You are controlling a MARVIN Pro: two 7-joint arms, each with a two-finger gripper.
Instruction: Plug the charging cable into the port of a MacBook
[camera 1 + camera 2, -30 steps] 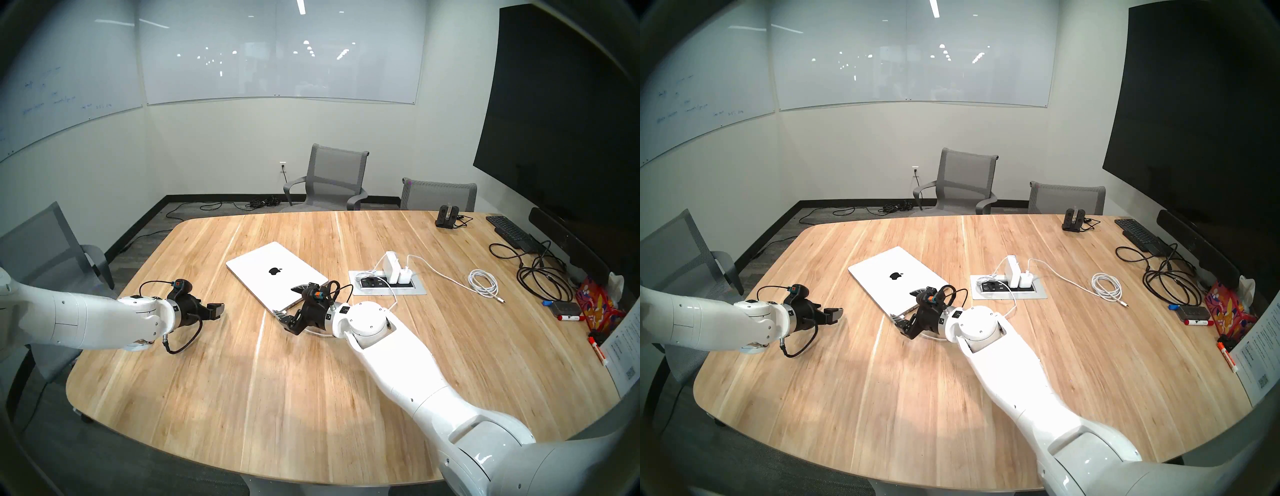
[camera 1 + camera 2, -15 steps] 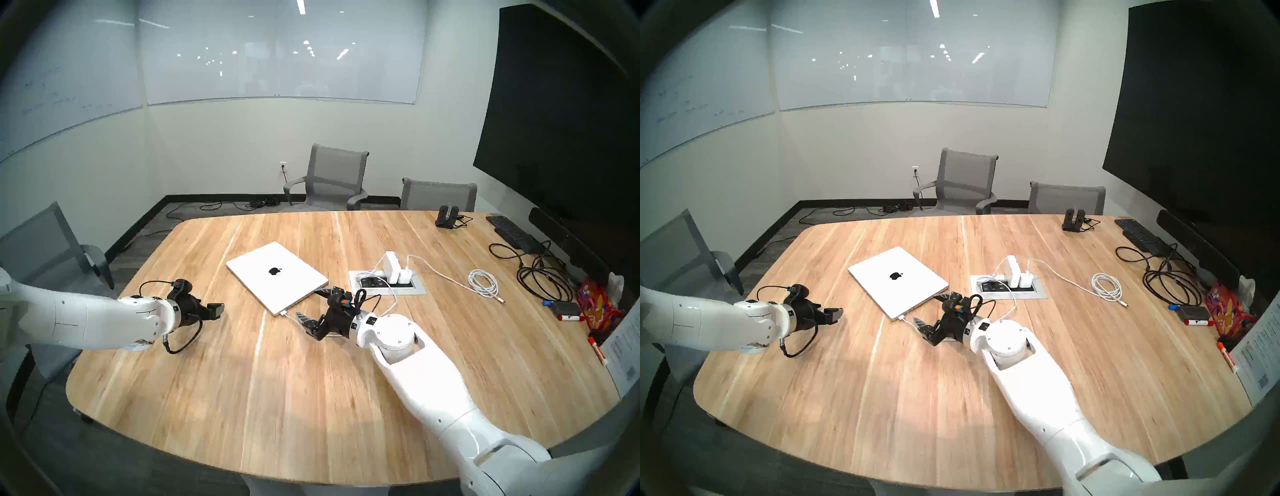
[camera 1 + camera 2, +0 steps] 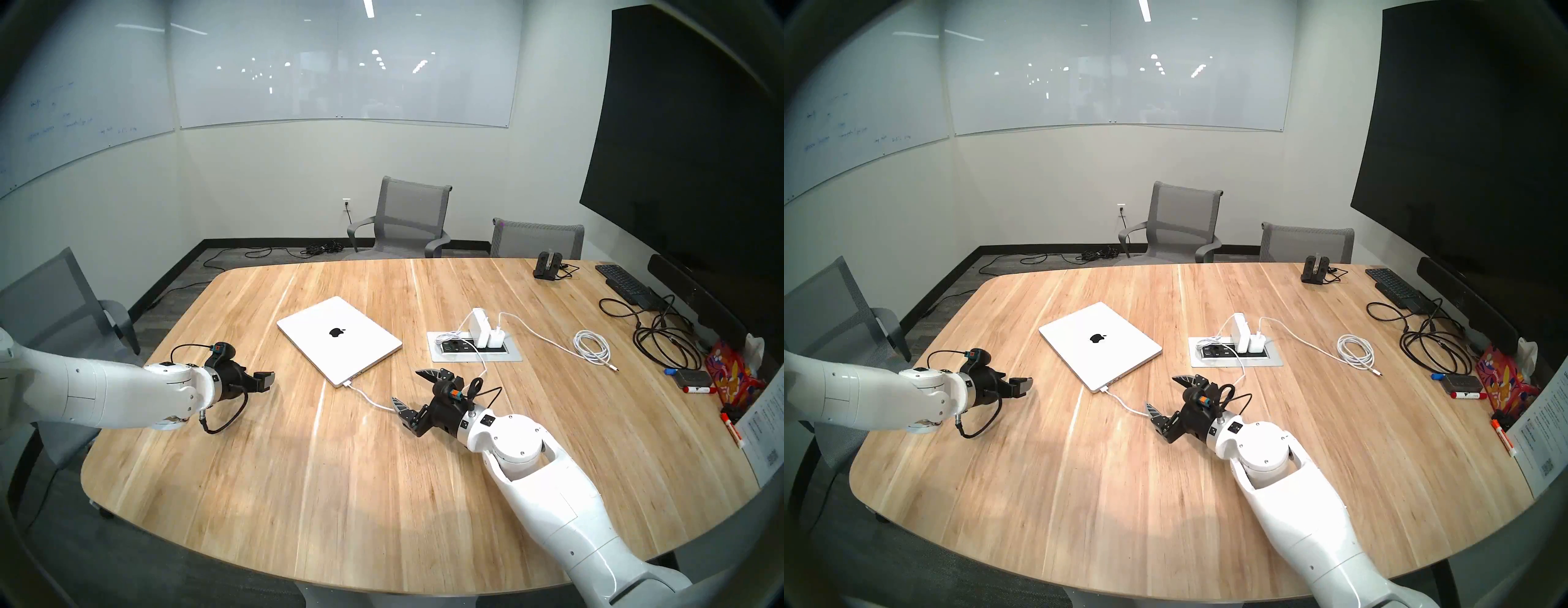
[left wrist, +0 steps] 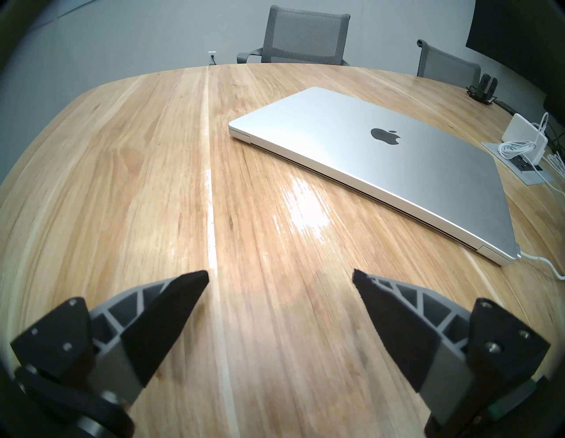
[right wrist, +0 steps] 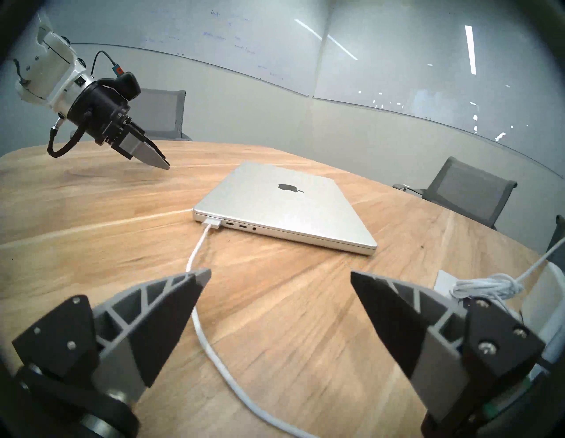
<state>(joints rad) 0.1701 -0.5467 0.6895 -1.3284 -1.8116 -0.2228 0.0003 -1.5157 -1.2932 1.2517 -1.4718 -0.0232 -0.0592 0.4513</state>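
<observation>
Cable [image 5: 195, 257] seated in the MacBook [image 5: 284, 211] port at frame centre; task apparently complete. Right gripper [image 5: 279, 276] and left gripper [image 4: 279, 275] spread, empty.

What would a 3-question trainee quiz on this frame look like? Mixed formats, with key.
1. True or false: the charging cable connector sits in a port on the MacBook side edge.
2. Multiple choice: the right pincer is A) shut on the cable, B) open and empty, C) shut on the laptop corner.
3. Fill in: in the right wrist view, the cable's connector sits at the edge's ___ end, next to two slim ports and a round jack.

Key:
1. True.
2. B; the cord runs on the table beneath its fingers, ungripped.
3. Left.
</observation>
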